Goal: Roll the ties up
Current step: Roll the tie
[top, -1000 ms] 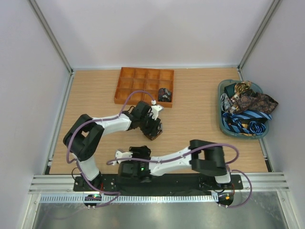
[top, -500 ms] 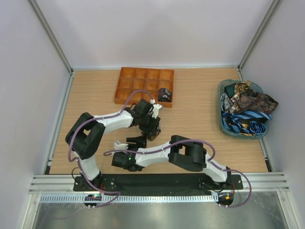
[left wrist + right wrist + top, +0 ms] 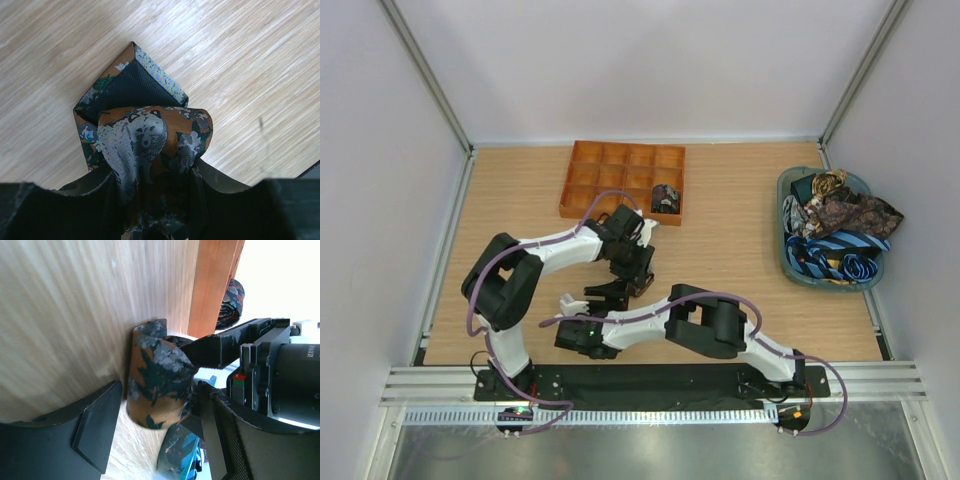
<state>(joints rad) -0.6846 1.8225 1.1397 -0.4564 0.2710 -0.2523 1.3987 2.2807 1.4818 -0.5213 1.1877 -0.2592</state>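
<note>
Your left tool (image 3: 152, 175) is clamped on the paisley tie (image 3: 145, 130). In the left wrist view both dark fingers press into the sides of a partly wound coil of brown, grey and dark fabric. The coil's folded front faces away from the tool. The tie's pointed end lies flat on the bench (image 3: 240, 60) just beyond the coil, dark lining upward.

Your right tool (image 3: 159, 387) stands with its jaws apart, one on each side of the same coil. In the right wrist view a strip of bench shows between the coil and the flat finger (image 3: 97, 425). I cannot tell whether the opposite, meshed finger touches the fabric. This tool does not grip the coil.

From overhead, the two tools meet near the middle of the bench, just in front of the near right corner of the orange tray (image 3: 620, 157). Your left tool is on the far side and your right tool is nearer the arm bases. The coil itself is hidden there beneath the tools.

One rolled tie (image 3: 666, 198) sits in a compartment in the tray's right-hand column, at the near row. The other compartments in view hold nothing I can make out.

The loose ties (image 3: 840, 225) are heaped in the teal basket (image 3: 785, 255) at the right edge of the bench, well apart from both tools. Brown patterned ones lie on top and blue striped ones toward the near side.
</note>
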